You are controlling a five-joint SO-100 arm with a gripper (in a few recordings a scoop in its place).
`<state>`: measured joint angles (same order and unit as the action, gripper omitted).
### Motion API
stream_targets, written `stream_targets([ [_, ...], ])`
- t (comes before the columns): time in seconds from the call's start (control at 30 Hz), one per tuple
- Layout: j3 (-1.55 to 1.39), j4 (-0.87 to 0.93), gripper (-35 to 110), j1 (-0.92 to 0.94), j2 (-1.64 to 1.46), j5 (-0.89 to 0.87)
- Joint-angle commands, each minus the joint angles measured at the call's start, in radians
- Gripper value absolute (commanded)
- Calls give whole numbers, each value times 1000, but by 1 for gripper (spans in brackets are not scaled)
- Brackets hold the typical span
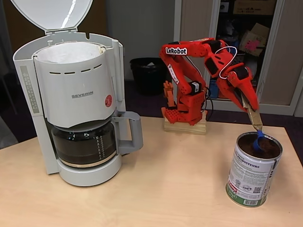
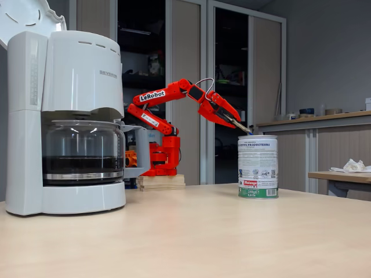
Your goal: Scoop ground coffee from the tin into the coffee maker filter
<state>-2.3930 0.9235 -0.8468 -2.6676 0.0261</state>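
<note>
The tin (image 1: 252,176) stands open at the table's right, ground coffee (image 1: 269,147) filling it to just under the rim. My red gripper (image 1: 247,100) hangs above it, shut on the tan handle of a blue scoop (image 1: 259,140) whose bowl dips into the coffee. The white coffee maker (image 1: 75,97) stands at the left with its lid (image 1: 52,13) raised and a white paper filter (image 1: 71,53) in the basket. From the side, the gripper (image 2: 233,120) slants down to the tin (image 2: 258,168), right of the coffee maker (image 2: 75,116).
A glass carafe (image 1: 85,144) with dark liquid sits under the filter basket. The arm's base (image 1: 185,124) rests on a wooden block at the table's back edge. A black bin (image 1: 147,73) stands behind on the floor. Bare tabletop (image 1: 180,184) lies between machine and tin.
</note>
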Motion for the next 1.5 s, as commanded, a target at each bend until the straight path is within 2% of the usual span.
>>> stream_targets([
  [0.0,3,15,0,2,-46,18],
  [0.27,2,-8,0,21,-97,-28],
  [0.63,-74,-198,0,61,-238,-91],
  [1.0,44,-236,0,150,-195,-101],
  [1.47,403,-189,0,390,23,-3],
])
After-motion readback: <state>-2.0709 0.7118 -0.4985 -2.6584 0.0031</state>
